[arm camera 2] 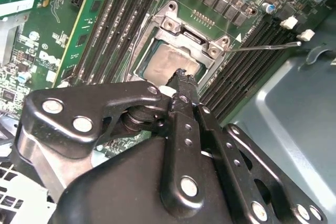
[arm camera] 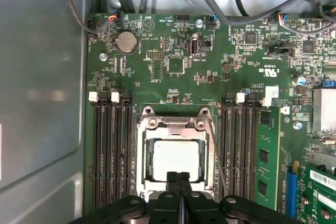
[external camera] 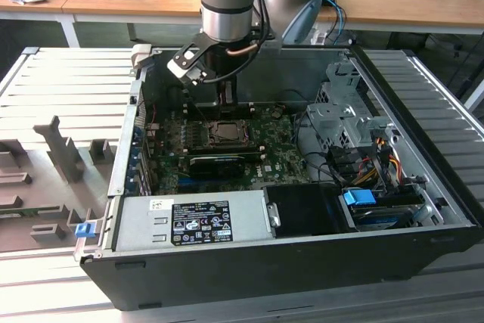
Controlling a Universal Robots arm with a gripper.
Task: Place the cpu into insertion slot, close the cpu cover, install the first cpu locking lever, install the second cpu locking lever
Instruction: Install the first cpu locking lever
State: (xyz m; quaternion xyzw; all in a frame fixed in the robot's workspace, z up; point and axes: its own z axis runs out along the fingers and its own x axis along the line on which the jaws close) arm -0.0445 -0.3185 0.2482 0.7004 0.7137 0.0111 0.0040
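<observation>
The chip [arm camera: 176, 157] lies flat inside the socket [arm camera: 143, 113] on the green board [arm camera: 173, 51]. The cover [arm camera: 176, 131] seems to lie down over its edges, so the metal top shows through the square opening. The gripper [arm camera: 178, 177] stands a little above the middle of the socket. Its fingers [arm camera 2: 182, 98] are pressed together with nothing between them, and the tip hangs clear of the cover. One thin lever [arm camera 2: 262, 46] stands out free to the side, over the memory slots [arm camera: 236, 150], and is not hooked.

I judge that the step in hand is pressing the cover fully flat. To do it well, the push should go straight down on the metal of the frame, not on the chip. It should also be slow, because a sideways push could shift the chip on its fine contacts. The cover should sit even on both sides.
</observation>
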